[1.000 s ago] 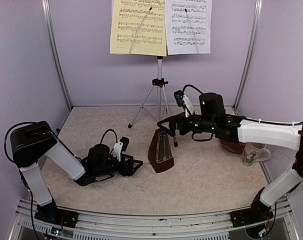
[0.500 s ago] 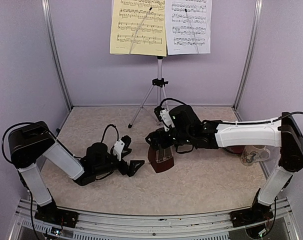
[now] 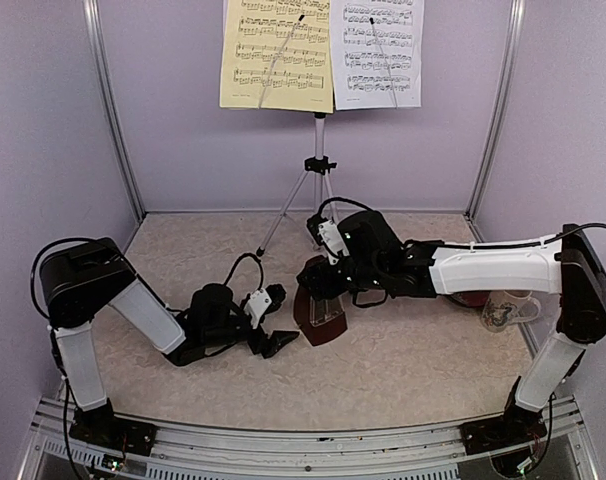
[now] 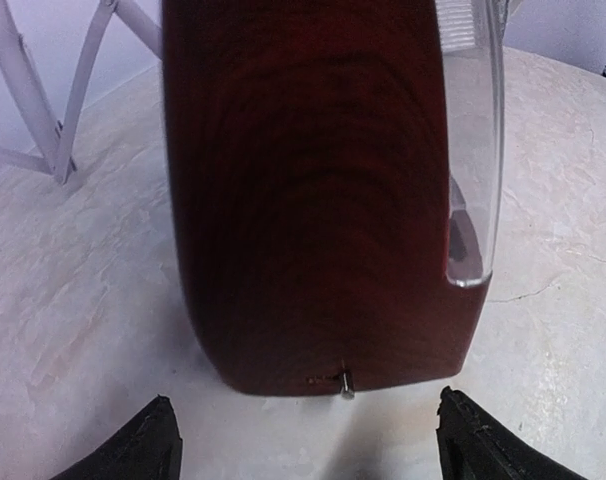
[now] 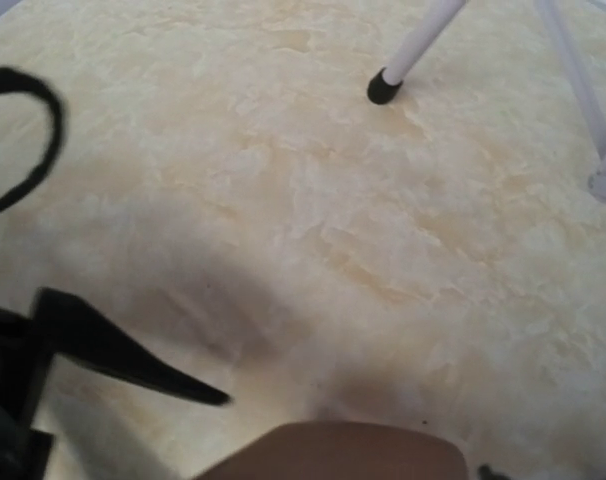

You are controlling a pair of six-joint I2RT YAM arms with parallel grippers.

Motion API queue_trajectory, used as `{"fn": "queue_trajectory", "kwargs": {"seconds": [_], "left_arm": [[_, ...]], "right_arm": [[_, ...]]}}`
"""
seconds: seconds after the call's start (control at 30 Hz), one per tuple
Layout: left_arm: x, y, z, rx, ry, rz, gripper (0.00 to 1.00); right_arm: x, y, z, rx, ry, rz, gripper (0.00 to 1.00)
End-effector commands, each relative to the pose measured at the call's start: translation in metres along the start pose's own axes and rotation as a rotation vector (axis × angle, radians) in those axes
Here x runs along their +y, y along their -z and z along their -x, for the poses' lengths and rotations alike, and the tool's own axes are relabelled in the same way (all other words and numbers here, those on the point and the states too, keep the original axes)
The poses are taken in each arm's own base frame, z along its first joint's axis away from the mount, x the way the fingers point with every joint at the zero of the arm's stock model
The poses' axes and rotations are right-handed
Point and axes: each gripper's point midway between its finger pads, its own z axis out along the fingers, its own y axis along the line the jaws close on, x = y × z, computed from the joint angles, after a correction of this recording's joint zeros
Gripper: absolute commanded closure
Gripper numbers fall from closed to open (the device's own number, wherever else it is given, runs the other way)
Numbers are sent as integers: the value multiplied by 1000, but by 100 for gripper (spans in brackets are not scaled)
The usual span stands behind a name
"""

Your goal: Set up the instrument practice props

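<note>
Near the middle of the table (image 3: 413, 375) stands the metronome (image 3: 323, 318), a dark red-brown pyramid with plain wood grain on its side. The left wrist view shows a clear plastic cover running down its right edge and a small metal pin sticking out at its base. It sits upright on the pale marbled surface, on the near side of the music stand (image 3: 320, 165). The stand's white tripod legs spread at the far edge of the table, one foot close to the metronome. A yellow sheet (image 3: 276, 55) and a white sheet (image 3: 381, 50) of music hang side by side on its desk.

From the left, the left arm lies low and stretched along the table. The left gripper (image 3: 280, 343) is level with the metronome's base, just beside its near-left side without touching it. Its fingertips (image 4: 133, 450) are spread wide with nothing between them.

From the right, the right arm reaches straight across at about the metronome's height, with its wrist bent down. The right gripper (image 3: 318, 283) sits over the tip of the pyramid. Its jaws are not yet clamped on the top but just surround it, still open and closing.
</note>
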Motion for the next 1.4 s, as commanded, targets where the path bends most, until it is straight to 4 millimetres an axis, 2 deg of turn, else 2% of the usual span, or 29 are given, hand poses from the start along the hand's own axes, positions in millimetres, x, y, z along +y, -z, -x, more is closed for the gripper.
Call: {"fn": "queue_trajectory", "kwargs": {"seconds": [0.0, 0.13, 0.33, 0.67, 0.97, 1.2, 1.37], "left_arm": [[-13, -14, -11, 49, -81, -90, 15], [-11, -15, -12, 35, -91, -63, 15], [-7, -20, -15, 46, -101, -33, 16], [-7, -25, -14, 36, -73, -25, 27], [-9, -31, -10, 15, -17, -37, 29], [-10, -30, -12, 12, -19, -35, 40], [-7, -29, -11, 9, -21, -26, 44]], "right_arm": [[15, 4, 7, -31, 30, 78, 32], [14, 7, 8, -37, 30, 92, 44], [8, 11, 10, -55, -31, 142, 53], [9, 10, 7, -45, -41, 171, 58], [12, 9, 4, -37, -41, 188, 61], [13, 8, 2, -32, -39, 194, 62], [13, 8, 2, -30, -40, 193, 62]]}}
